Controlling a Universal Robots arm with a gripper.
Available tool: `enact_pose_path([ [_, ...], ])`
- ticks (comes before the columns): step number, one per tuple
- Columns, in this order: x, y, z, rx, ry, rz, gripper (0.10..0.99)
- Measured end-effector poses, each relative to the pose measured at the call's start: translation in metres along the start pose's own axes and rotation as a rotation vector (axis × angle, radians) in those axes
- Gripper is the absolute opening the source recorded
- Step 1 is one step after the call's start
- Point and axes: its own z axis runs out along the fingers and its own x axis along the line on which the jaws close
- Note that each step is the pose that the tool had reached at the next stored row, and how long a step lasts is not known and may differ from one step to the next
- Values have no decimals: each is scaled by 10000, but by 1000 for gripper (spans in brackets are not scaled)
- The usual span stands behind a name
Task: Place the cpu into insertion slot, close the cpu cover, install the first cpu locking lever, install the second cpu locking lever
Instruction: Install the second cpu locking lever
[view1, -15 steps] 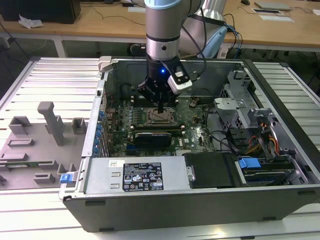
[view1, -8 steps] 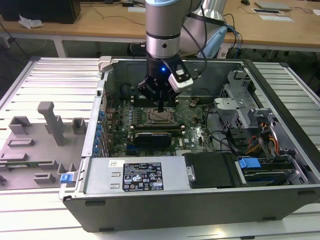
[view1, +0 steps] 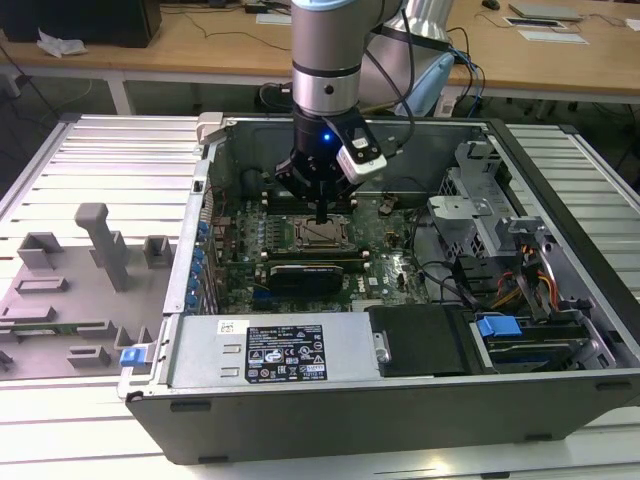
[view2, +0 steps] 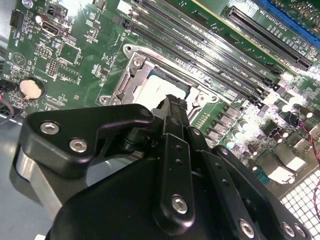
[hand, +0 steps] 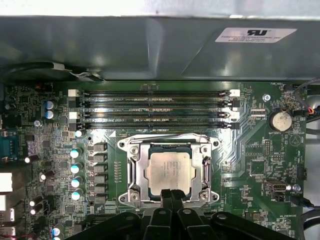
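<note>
I have the open case lying on the slatted desk, with the arm reaching straight down into it over the green board.

In the first wrist view the slot sits just below the memory slots, and the cpu lies flat inside it, its pale top square to the frame. So I judge the first step done: the chip is seated.

The cover appears to be down over the chip, its silvery frame running round the pale top on all sides, with the top showing through the opening. I take the second step as done too, though I cannot be sure from here that it lies fully flat.

The levers I cannot make out with any confidence: there are metal edges along the sides of the frame, but whether either one is latched I cannot tell. I count both as left to confirm.

The pincer hangs at the edge of the socket, its fingers together and holding nothing, the tip just over the frame's rim.
</note>
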Motion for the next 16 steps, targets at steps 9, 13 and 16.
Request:
enact_pose_path([
  [9, 0, 0, -8, 0, 1, 0, 106],
  [13, 0, -43, -7, 1, 1, 0, 106],
  [16, 0, -127, -3, 0, 0, 1, 106],
])
